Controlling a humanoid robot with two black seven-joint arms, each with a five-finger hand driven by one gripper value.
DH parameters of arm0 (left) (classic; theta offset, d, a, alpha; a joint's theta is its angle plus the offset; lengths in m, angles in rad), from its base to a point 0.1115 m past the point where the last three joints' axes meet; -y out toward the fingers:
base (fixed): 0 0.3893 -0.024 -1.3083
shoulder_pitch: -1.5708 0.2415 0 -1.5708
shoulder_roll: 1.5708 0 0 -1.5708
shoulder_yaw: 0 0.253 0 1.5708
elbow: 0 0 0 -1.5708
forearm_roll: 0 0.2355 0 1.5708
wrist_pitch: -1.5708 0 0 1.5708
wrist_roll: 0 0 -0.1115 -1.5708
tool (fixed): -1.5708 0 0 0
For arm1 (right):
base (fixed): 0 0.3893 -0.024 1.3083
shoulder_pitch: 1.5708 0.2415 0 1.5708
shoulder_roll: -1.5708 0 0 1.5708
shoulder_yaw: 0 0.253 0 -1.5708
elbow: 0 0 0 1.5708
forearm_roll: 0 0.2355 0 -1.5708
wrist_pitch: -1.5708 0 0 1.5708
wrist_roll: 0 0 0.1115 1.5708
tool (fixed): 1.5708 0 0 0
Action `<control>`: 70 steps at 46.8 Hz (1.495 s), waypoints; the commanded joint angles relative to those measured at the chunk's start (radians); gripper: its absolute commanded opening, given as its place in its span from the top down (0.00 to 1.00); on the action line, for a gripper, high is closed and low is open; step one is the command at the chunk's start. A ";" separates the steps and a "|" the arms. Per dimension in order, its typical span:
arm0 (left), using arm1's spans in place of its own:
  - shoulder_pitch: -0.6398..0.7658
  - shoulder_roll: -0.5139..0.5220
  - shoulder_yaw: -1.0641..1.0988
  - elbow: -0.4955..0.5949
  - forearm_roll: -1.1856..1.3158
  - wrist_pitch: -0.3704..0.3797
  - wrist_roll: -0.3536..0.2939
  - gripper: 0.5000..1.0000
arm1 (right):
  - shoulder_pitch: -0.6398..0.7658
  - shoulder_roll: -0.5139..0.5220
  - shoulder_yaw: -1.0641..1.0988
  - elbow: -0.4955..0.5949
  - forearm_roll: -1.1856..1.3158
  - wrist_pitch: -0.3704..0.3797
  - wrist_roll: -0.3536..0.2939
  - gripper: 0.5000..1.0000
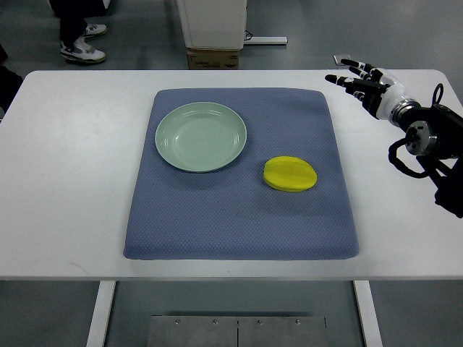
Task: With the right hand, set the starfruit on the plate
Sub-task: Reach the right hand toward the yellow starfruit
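One starfruit (290, 174), yellow, lying on the blue mat (239, 217) at about 4 o'clock from the plate (168, 155), near it but not touching. One plate, pale green, nothing on it, upper-left part of mat. One mat on one white table (65, 181). One right hand (359, 81) over the table's far right corner, at 2 o'clock from the starfruit, well apart from it. Fingers spread, pointing left, holding nothing. Shoes (83, 43) on the floor beyond the table at 11 o'clock.
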 commanded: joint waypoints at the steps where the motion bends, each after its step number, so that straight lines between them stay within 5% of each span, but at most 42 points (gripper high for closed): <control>1: 0.000 0.000 -0.001 -0.001 0.000 0.000 0.000 0.00 | 0.009 -0.017 -0.053 0.024 -0.002 0.002 0.022 0.00; 43: 0.000 0.000 0.001 0.000 0.000 0.000 0.000 0.00 | 0.012 -0.296 -0.288 0.524 -0.341 0.123 0.188 0.00; 70: 0.000 0.000 0.001 -0.001 0.000 0.000 0.000 0.00 | 0.017 -0.321 -0.391 0.577 -0.496 0.124 0.220 0.00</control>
